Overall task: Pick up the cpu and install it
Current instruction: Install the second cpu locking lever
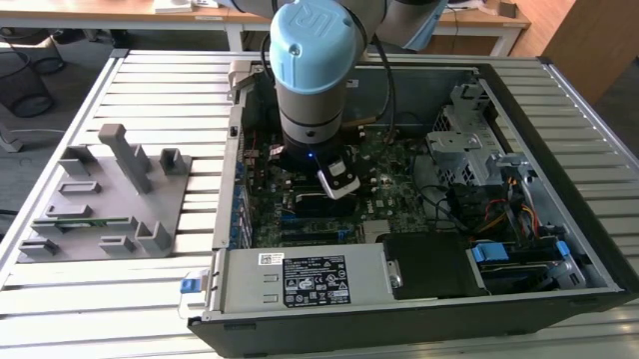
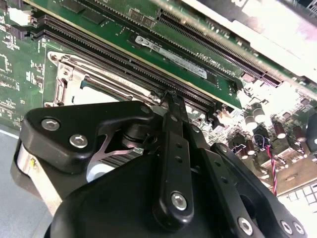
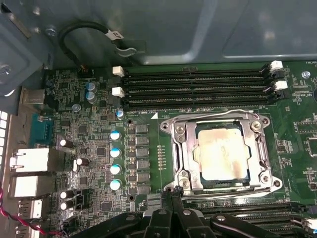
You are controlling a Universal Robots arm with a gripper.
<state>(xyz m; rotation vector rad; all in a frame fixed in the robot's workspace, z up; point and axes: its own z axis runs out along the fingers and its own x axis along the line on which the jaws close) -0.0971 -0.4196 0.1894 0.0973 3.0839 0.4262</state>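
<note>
One arm: reaches down into the open computer case (image 1: 559,247), over the motherboard (image 3: 89,148).
Pincer (image 3: 171,194): fingers pressed together, nothing between them, tips just above the board at the socket's edge.
Cpu (image 3: 221,154): lies flat in the metal-framed socket (image 3: 181,153), just beyond the fingertips, apart from them.
Memory slots (image 3: 198,87): farther off, past the socket.
Grey fixture tray (image 1: 100,202): outside the case, well apart.

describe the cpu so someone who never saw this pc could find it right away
Start at the open computer case on the slatted table and look at the green motherboard inside. In the first wrist view, below the four long black memory slots, sits a silver metal socket frame. The cpu is the flat square inside it, the only smooth pale metal plate there.
</note>
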